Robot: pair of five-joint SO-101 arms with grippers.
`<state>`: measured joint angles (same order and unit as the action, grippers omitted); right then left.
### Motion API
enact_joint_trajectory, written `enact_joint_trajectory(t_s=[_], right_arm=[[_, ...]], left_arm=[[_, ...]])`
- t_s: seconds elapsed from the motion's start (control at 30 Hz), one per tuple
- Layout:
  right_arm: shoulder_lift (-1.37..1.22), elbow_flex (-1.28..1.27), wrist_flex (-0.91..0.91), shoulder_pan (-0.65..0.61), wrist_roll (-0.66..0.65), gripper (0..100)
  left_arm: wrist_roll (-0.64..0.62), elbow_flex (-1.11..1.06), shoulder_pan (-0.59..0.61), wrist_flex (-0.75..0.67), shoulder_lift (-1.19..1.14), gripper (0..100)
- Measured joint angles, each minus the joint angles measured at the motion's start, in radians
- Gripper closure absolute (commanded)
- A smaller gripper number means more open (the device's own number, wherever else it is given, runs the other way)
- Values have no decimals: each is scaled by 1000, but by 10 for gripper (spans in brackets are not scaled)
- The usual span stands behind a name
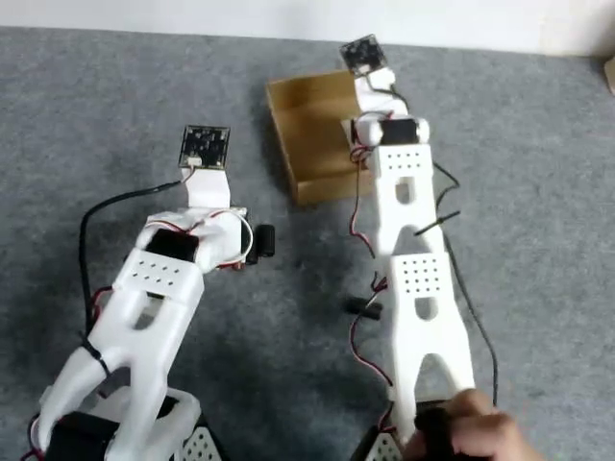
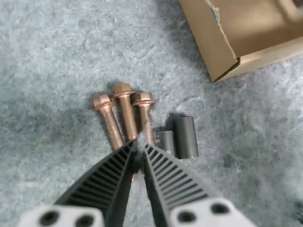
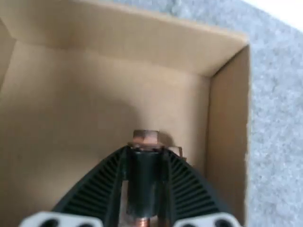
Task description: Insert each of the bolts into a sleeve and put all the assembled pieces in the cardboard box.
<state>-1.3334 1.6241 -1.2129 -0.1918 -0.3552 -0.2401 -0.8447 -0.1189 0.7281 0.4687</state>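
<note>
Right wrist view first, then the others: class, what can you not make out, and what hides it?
Right wrist view: a copper piece in the cardboard box sits behind the fingers of the right gripper, which holds a sleeved bolt; bare bolt or assembled, unclear.
Left wrist view: most of the box's inside is cut off by the frame edge.
High view: the left arm covers the bolts.

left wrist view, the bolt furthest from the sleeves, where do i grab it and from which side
Take the outer bolt by its shank, about midway, coming straight down with jaws across it. It lies flat on the carpet with its outward side free; the middle bolt lies close alongside, so keep the opening narrow. The flanged head would likely slip.
</note>
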Motion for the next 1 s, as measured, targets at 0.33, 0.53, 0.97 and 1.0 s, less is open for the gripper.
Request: enact_joint_trajectory(t_s=[0.33,0.53,0.97,1.0], right_arm=[[51,18,-253,5,-2,588],[190,20,-448,12,0,599],[836,-210,-529,-15,44,599],[902,-301,-529,-21,32,599]], left_arm=[[0,0,0,-3,0,973],[0,0,2,-3,0,973],[0,0,0,-57,0,973],[0,0,0,-58,0,973]])
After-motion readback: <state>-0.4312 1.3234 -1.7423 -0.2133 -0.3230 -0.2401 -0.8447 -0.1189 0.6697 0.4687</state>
